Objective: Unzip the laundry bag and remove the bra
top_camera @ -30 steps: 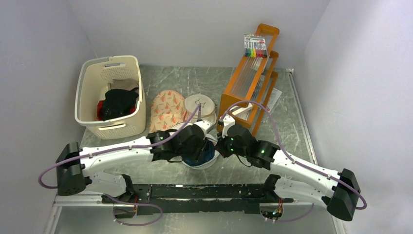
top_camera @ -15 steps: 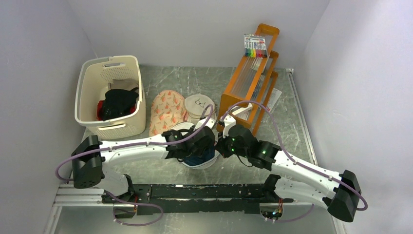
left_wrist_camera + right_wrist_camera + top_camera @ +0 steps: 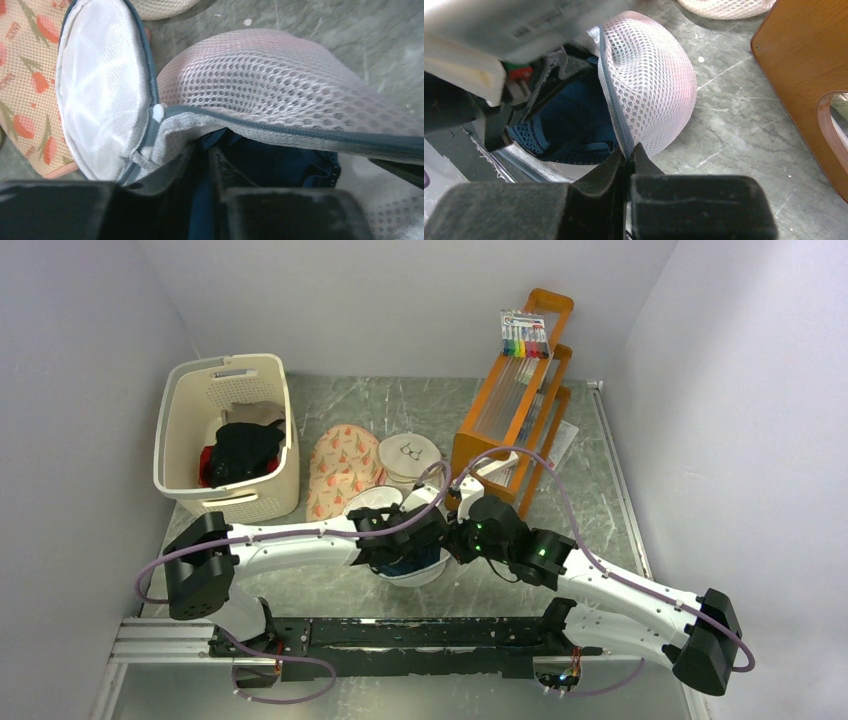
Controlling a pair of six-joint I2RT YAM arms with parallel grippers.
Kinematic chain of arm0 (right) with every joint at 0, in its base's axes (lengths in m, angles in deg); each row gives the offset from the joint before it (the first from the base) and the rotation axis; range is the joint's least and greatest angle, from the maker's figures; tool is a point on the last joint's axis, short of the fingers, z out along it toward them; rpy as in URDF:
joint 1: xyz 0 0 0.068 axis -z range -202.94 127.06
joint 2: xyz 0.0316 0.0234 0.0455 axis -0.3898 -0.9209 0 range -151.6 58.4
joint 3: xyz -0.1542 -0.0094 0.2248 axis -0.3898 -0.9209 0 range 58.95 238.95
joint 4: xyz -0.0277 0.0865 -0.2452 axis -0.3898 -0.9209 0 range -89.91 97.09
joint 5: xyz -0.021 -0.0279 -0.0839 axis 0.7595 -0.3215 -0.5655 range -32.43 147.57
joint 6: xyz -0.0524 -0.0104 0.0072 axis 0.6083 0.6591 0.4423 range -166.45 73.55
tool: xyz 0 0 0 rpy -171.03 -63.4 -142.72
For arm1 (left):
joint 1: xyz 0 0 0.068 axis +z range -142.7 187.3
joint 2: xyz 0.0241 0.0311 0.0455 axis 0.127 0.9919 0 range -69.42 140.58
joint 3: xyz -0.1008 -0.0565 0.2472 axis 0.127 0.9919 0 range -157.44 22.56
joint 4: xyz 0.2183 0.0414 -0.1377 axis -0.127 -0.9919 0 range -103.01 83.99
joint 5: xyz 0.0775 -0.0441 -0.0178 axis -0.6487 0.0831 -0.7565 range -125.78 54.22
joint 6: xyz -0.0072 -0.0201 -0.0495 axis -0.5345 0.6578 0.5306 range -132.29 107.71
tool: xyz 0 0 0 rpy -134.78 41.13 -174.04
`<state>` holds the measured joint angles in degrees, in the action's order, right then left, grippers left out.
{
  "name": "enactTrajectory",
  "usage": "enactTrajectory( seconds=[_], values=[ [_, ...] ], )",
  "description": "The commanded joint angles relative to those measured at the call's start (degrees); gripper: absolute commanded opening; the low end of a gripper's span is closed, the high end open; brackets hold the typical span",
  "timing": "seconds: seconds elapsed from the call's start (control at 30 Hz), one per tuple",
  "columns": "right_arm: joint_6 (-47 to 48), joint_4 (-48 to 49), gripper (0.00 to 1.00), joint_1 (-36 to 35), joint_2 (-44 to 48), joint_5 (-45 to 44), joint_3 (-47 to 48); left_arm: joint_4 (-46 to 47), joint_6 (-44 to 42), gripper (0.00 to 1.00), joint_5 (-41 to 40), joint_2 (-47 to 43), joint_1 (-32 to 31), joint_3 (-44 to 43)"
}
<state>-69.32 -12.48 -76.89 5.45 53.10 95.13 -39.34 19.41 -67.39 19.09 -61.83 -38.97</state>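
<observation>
The laundry bag [image 3: 405, 578] lies between both arms, its white mesh dome [image 3: 280, 85] unzipped along the grey zipper rim and its round lid [image 3: 100, 90] flipped open to the left. Inside lies the dark blue bra [image 3: 285, 162], its lace edge [image 3: 569, 120] also showing in the right wrist view. My left gripper [image 3: 202, 150] reaches into the opening, its fingers closed on a strip of the blue bra fabric. My right gripper [image 3: 628, 152] is shut on the bag's zipper rim at the near edge of the mesh dome [image 3: 649, 80], holding it up.
A cream basket [image 3: 225, 435] with dark clothes stands at back left. A peach patterned bag [image 3: 340, 470] and a beige round bag with a glasses print [image 3: 410, 455] lie just behind the laundry bag. An orange rack [image 3: 515, 405] stands at the back right, close to my right wrist.
My left arm has shifted a little toward the back and its gripper has gone deeper into the bag and narrowed on the blue fabric. The bag's lid now shows open. The right arm has stayed put.
</observation>
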Motion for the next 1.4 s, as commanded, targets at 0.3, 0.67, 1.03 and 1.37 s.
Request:
enactTrajectory(
  seconds=[0.3,0.67,1.03,1.37],
  values=[
    [-0.5,1.6,0.00,0.2,1.7,-0.6,-0.3,0.9,-7.9,0.07,10.1,-10.8,-2.8,-2.1],
    [-2.1,0.2,0.00,0.3,2.3,-5.3,-0.5,9.4,-11.0,0.07,22.1,-28.2,-3.0,2.1],
    [-2.6,0.6,0.00,0.2,1.3,-5.3,-1.7,6.0,-16.7,0.07,15.6,-31.2,-3.0,-9.4],
    [-1.8,1.2,0.00,0.2,1.0,-5.8,-1.8,-3.2,-24.3,0.07,1.8,-25.1,-2.9,-26.5]
  ],
)
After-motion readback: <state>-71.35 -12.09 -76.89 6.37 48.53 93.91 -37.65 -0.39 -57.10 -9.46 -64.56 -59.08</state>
